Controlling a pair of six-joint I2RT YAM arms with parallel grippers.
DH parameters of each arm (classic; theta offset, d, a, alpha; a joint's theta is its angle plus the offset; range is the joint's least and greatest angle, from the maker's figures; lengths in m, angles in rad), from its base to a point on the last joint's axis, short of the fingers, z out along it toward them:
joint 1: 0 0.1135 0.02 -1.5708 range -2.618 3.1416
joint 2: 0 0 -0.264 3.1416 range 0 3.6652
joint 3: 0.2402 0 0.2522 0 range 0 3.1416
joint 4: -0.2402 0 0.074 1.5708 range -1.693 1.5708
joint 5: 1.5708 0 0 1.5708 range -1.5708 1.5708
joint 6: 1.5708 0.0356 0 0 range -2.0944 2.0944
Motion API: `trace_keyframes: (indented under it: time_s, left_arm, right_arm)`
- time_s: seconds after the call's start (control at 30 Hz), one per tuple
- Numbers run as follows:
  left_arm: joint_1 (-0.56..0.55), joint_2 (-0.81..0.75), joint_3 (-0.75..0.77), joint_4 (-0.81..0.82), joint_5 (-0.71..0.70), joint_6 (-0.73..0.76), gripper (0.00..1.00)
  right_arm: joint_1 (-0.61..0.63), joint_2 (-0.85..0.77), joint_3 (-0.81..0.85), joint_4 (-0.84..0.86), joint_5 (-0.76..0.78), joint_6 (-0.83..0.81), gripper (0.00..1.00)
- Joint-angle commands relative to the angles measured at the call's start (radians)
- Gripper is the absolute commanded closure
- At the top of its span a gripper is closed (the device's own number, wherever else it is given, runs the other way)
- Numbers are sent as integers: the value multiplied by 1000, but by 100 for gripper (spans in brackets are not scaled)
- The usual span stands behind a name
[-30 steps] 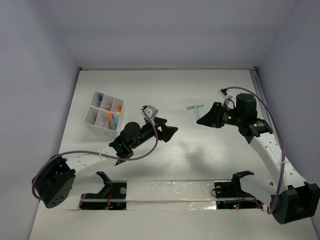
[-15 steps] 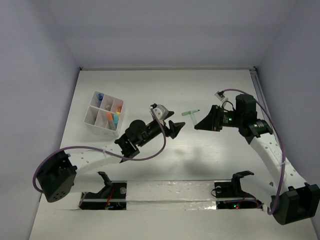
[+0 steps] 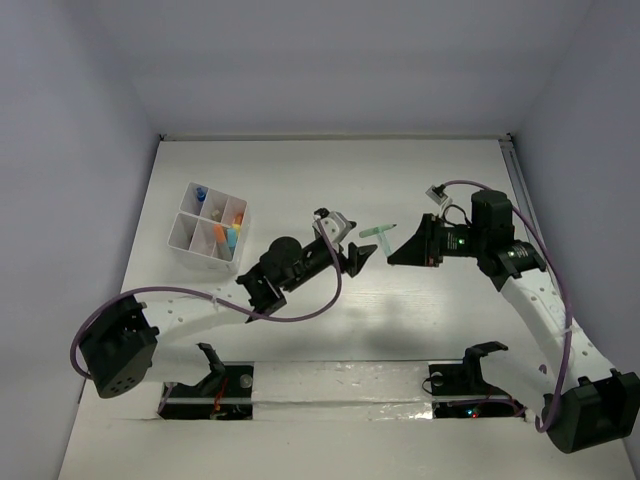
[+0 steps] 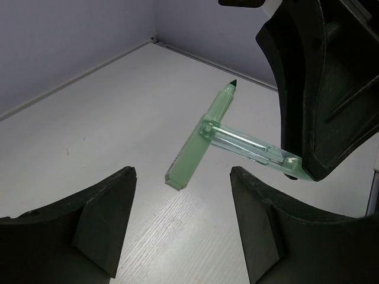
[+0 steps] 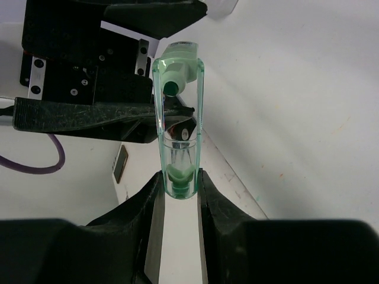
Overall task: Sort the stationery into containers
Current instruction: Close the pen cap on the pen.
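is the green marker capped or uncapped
Uncapped: the green marker shows a bare dark tip, and its clear cap sits crosswise against the barrel, held in the right tool.

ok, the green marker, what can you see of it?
The green marker is a pale green, matte-looking plastic stick with a bare dark tip pointing up and away. It sits crosswise in the end of a clear green-tinted cap, which the right gripper pinches. It hangs tilted above the table; the left gripper, jaws open, faces it without touching.
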Motion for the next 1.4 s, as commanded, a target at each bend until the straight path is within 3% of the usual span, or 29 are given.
trace_keyframes:
  time_s: [0.0,0.13,0.4,0.67,0.73,0.9,1.2,1.37]
  left_arm:
    - [-14,-11,47,30,-4,32,39]
    - [-23,-13,45,29,-6,37,59]
    - [-32,0,53,29,-16,43,72]
    - [-41,-17,56,24,-44,43,90]
    - [-41,-20,61,14,-59,43,100]
    - [-61,-50,64,-43,-107,46,100]
    - [-103,-138,-16,-74,-135,9,100]
    - [-112,-175,-40,-91,-130,1,100]
  right_arm:
    - [8,-15,-11,43,-41,14,98]
    - [8,-10,-12,48,-44,20,98]
    - [8,-7,-14,53,-47,26,100]
    - [8,-2,-12,48,-44,22,100]
    - [8,-2,-9,48,-40,22,100]
    - [8,-7,15,28,15,10,100]
    - [8,-22,176,-157,265,-104,100]
    - [8,-28,216,-174,399,-122,99]
